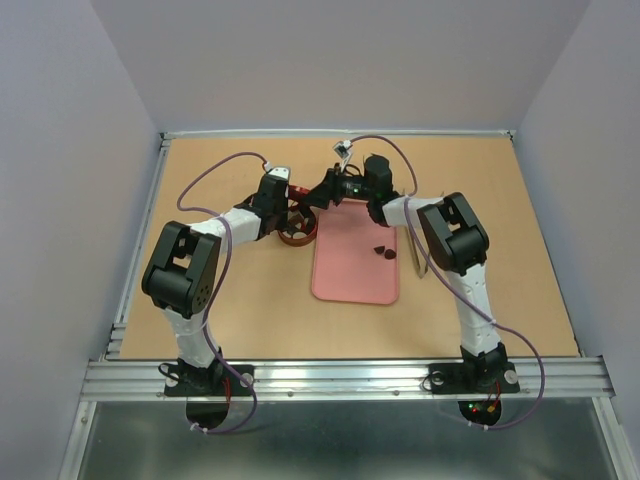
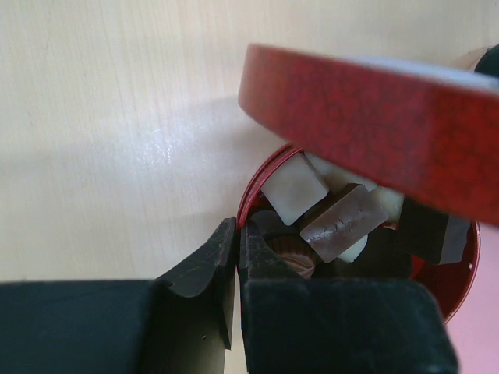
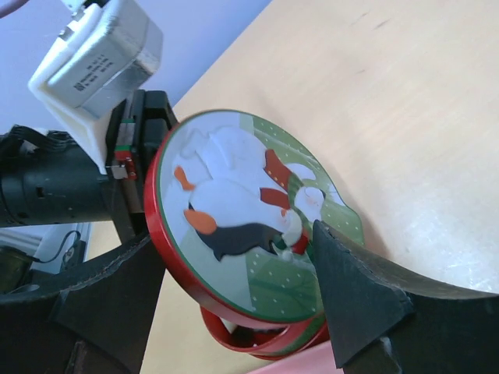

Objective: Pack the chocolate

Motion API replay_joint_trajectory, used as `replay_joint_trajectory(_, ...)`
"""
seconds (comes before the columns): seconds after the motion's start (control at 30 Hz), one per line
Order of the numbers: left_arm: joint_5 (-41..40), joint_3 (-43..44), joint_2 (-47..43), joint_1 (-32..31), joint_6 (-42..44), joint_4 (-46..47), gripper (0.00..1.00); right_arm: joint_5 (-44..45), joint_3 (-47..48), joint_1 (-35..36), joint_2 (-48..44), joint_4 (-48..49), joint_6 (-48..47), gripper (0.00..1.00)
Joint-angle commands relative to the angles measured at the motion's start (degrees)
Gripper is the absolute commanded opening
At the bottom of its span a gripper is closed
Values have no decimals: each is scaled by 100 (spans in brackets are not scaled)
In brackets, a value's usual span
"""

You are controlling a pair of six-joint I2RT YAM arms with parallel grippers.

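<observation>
The round red tin (image 1: 297, 234) stands at the pink tray's far left corner. Cream (image 2: 294, 189) and brown (image 2: 343, 222) chocolate pieces lie inside it. My left gripper (image 1: 287, 220) is shut on the tin's rim, one finger inside and one outside, as the left wrist view (image 2: 238, 234) shows. My right gripper (image 1: 318, 198) is shut on the tin's lid (image 3: 234, 210), which bears a penguin picture, and holds it tilted just above the open tin (image 3: 249, 339). The lid's red edge (image 2: 374, 132) hangs over the tin. Two dark chocolates (image 1: 384, 251) lie on the pink tray (image 1: 350, 275).
The tray lies in the middle of the wooden table (image 1: 480, 200). Grey walls enclose the table on three sides. A metal rail (image 1: 340, 375) runs along the near edge by the arm bases.
</observation>
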Motion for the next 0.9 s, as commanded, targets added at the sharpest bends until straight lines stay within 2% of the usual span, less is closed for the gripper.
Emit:
replay_joint_trajectory(0.0,7,246,-19,-27,-70,82,0,-158,-116,83,-355,409,-56,79)
replay_joint_trajectory(0.4,-143,45,-397,-27,-307,73,0,-131,-292,118,-478,418,-99,79)
replay_joint_trajectory(0.6,-46,-52,-581,-18,-404,126,17,-131,-380,127,-530,409,-108,79)
replay_joint_trajectory(0.63,-54,-96,-634,-18,-412,117,24,-131,-397,127,-548,409,-117,79)
replay_joint_trajectory(0.77,-55,-193,-784,-18,-456,196,42,-131,-406,127,-548,409,-117,79)
replay_joint_trajectory(0.87,-46,-202,-836,-18,-465,205,53,-131,-398,127,-548,409,-108,79)
